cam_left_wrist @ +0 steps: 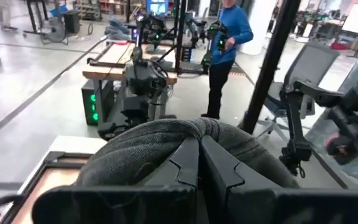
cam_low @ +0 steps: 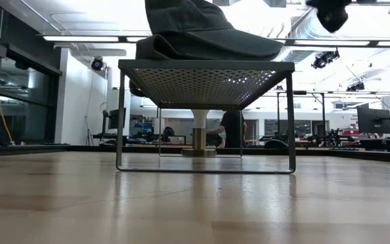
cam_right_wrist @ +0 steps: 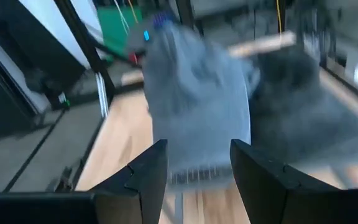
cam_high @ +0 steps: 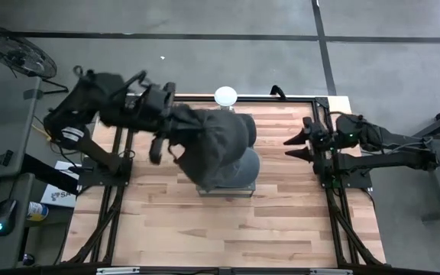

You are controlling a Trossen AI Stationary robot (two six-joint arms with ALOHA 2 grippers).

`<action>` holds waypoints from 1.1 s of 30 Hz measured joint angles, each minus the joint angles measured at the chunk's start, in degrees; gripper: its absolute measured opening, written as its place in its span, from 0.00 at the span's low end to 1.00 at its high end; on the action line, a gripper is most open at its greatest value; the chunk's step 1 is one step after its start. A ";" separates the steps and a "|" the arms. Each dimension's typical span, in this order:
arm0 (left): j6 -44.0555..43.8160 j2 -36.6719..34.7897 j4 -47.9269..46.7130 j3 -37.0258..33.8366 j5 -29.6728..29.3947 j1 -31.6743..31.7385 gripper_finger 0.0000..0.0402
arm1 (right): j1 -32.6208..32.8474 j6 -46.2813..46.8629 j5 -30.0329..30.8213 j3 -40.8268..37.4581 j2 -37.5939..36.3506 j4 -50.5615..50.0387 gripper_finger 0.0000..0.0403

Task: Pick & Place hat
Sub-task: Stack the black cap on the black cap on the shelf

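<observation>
High view: dark grey hat (cam_high: 220,149), crumpled, pinched by left fingers (cam_high: 176,147); right fingers (cam_high: 295,147) apart, holding nothing.

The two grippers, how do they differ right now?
The left gripper is shut on the dark hat over the metal stand; the right gripper is open and holds nothing. The left is mid-table; the right waits at the table's right edge. Both have dark fingers.
</observation>
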 joint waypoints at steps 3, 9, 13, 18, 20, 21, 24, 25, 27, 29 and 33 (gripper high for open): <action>1.25 1.78 1.85 0.00 5.61 4.56 0.00 | 0.00 -2.19 1.02 0.00 0.02 6.93 0.42; 1.90 5.28 5.72 -0.06 15.96 11.20 0.00 | -0.05 -2.18 4.40 0.13 0.01 20.99 0.42; 1.94 7.45 8.21 -0.04 21.14 13.99 0.00 | -1.33 5.50 6.68 0.15 0.02 26.47 0.42; 2.99 9.26 11.28 -0.07 25.89 16.21 0.00 | -5.74 17.89 3.59 0.17 0.19 27.20 0.42; 3.00 9.61 12.25 -0.02 27.42 17.10 0.00 | -8.43 21.07 1.02 0.17 0.43 27.92 0.42; 3.00 9.73 12.04 -0.03 27.92 17.59 0.00 | -10.08 23.02 -0.56 0.17 0.67 28.86 0.42; 2.99 10.01 13.14 -0.07 29.12 18.63 0.00 | -15.87 29.49 -8.17 0.17 2.20 32.94 0.42; 3.01 10.01 13.48 -0.07 29.39 18.94 0.00 | -18.04 31.72 -11.16 0.17 2.98 34.79 0.42; 3.24 9.88 13.80 -0.04 29.61 19.23 0.00 | -22.07 35.51 -16.27 0.17 4.94 38.75 0.42; 3.49 9.88 13.76 -0.04 29.67 19.18 0.00 | -25.64 39.03 -19.61 0.17 6.98 42.95 0.42; 4.69 9.90 13.74 -0.04 29.71 19.13 0.00 | -31.66 47.93 -25.84 0.13 11.36 52.65 0.42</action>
